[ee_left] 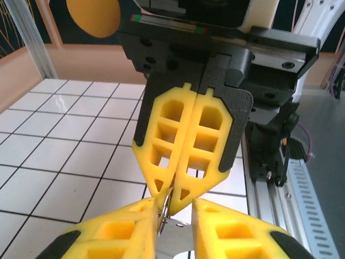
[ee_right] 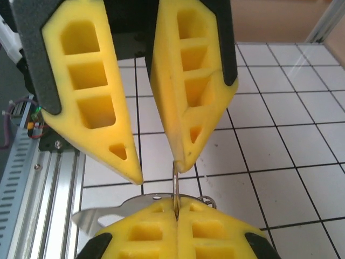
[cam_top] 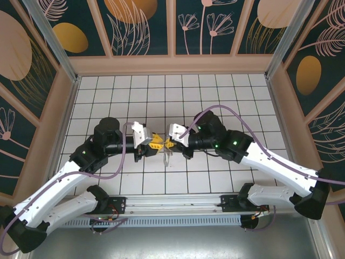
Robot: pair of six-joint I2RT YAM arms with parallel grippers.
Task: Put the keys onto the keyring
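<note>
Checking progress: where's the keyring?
Mid-table in the top view, the keyring hangs between the left gripper and right gripper, pinched in the right one's shut jaws.

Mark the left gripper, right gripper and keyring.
left gripper (ee_right: 160,172), right wrist view, between its open fingertips
right gripper (ee_left: 170,197), left wrist view, between its shut fingertips
keyring (ee_right: 175,183), right wrist view, bare wire

R gripper (ee_right: 177,216) at bottom, fingers pressed together on thin upright metal strip (ee_right: 175,183). L gripper (ee_right: 159,174) above, fingers apart, one tip touching strip's top. Flat silvery plate (ee_right: 91,218) just behind R fingers, over tiles (ee_right: 280,135).
</note>
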